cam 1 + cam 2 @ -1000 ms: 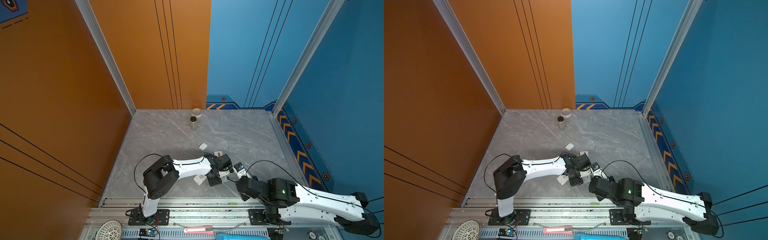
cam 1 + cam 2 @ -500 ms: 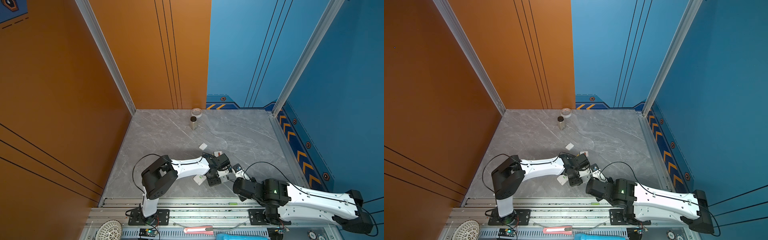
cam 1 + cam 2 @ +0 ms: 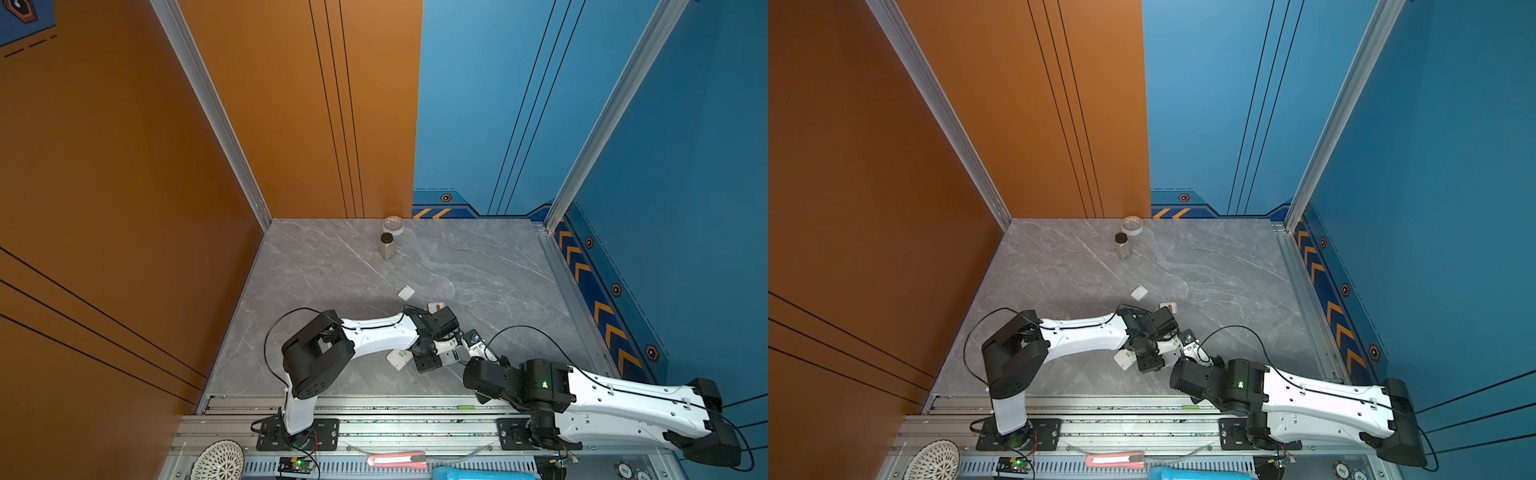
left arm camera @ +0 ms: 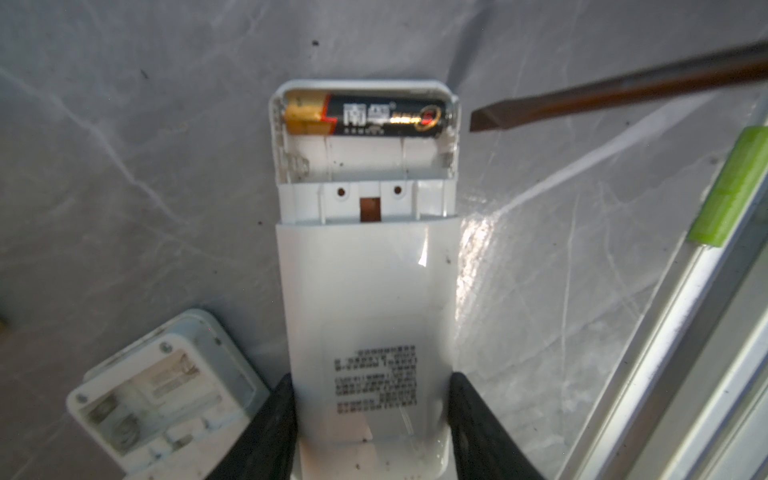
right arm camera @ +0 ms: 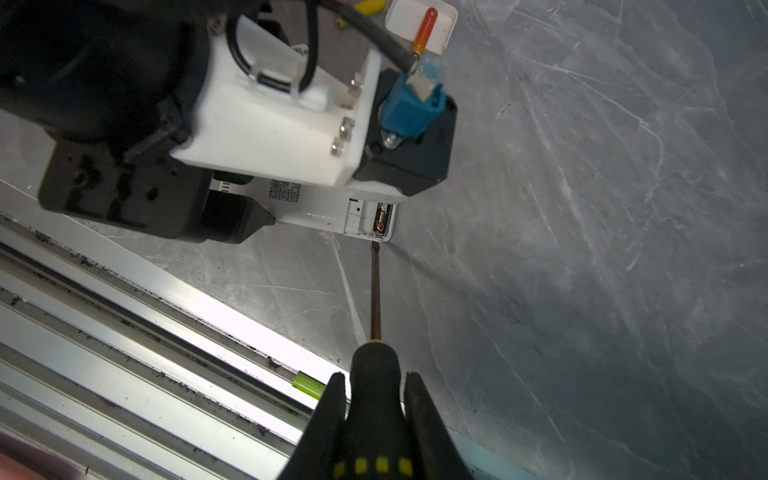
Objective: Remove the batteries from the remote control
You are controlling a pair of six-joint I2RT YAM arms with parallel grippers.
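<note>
In the left wrist view, the left gripper [image 4: 372, 428] is squeezed shut on the near end of the white remote control [image 4: 368, 291]. One black finger presses on each side. I think it holds the remote down on the grey table [image 4: 124, 166] so it cannot slide when it is poked. The lid is off. A black and gold battery [image 4: 365, 114] lies in the slot at the end far from this gripper, and the slot beside it is empty. The flat tip of a screwdriver [image 4: 582, 99] hangs just beside the remote near that far end and does not touch it. It is thin, so it may fit under the battery to pop it out. A small white box [image 4: 166, 395] with its back open sits close beside one finger and is partly cut off. In the right wrist view, the right gripper [image 5: 376, 415] is shut tight on the black handle of the screwdriver, which points straight ahead at the corner of the remote. The left arm covers most of the remote, so only a bit of the battery shows. Farther off, past that arm, an orange-red battery [image 5: 424, 29] lies on a white tray [image 5: 401, 18]. A yellow bit [image 5: 370, 5] at the edge is cut off, and I cannot tell what it is. In both top views the two grippers meet near the front rail, and the remote and battery are too small and hidden to make out. A bottle [image 3: 386, 247] and a roll of tape [image 3: 392, 225] stand far away by the back wall.
</note>
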